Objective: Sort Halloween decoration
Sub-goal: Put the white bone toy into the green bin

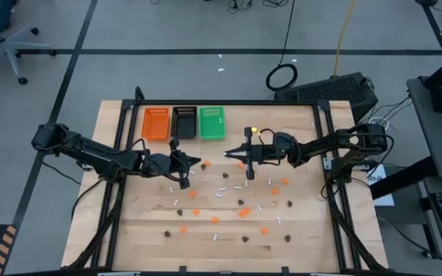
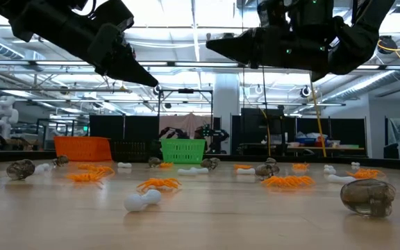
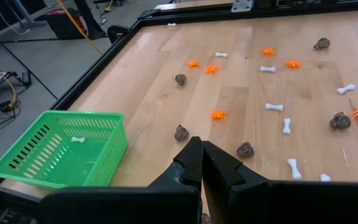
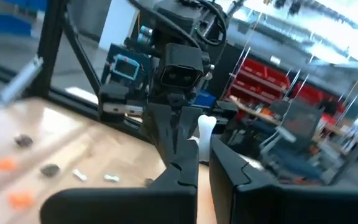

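An orange tray (image 1: 156, 123), a black tray (image 1: 184, 123) and a green tray (image 1: 212, 123) are seen; orange spiders (image 3: 218, 114), brown blobs (image 3: 181, 132) and white bones (image 3: 274, 107) are scattered on the light wood table (image 1: 129, 222).

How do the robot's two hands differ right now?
The right hand pinches a small white bone-shaped stick; the left hand is shut on nothing. The right hand reaches in from the wooden table's right, the left hand from its left. Both are dark, two-fingered and raised above the table.
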Controlling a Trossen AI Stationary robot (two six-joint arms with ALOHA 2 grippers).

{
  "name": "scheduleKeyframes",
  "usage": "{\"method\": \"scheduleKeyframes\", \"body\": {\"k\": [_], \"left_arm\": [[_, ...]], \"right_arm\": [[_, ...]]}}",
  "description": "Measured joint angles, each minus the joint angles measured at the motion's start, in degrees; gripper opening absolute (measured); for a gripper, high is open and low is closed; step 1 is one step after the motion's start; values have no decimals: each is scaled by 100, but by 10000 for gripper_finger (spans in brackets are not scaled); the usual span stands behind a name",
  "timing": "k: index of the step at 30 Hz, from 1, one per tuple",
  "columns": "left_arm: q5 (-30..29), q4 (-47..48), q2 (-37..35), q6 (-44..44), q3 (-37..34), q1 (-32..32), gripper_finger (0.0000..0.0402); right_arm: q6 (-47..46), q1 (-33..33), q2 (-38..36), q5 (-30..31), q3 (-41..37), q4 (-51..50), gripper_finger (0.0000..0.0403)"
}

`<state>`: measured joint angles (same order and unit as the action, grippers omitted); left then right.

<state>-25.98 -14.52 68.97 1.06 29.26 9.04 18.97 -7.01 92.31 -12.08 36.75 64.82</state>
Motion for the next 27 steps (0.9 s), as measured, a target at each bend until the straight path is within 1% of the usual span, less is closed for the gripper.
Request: {"method": "scheduleKeyframes", "body": {"k": [12, 15, 20, 22, 27], "left_arm": [[2, 0, 0, 0, 0, 0, 11], [4, -2, 0, -43, 0, 0, 11], [4, -4, 0, -50, 0, 0, 11], [5, -4, 0, -50, 0, 0, 11], [-15, -4, 0, -50, 0, 0, 11]], "right_arm": [[-1951, 0, 2, 5, 2, -147, 5], [-2195, 0, 2, 6, 4, -186, 6], [-2282, 0, 2, 36, 4, -373, 6], [-2282, 0, 2, 243, 4, -460, 6], [-2534, -14, 4, 1081, 4, -493, 6]]}}
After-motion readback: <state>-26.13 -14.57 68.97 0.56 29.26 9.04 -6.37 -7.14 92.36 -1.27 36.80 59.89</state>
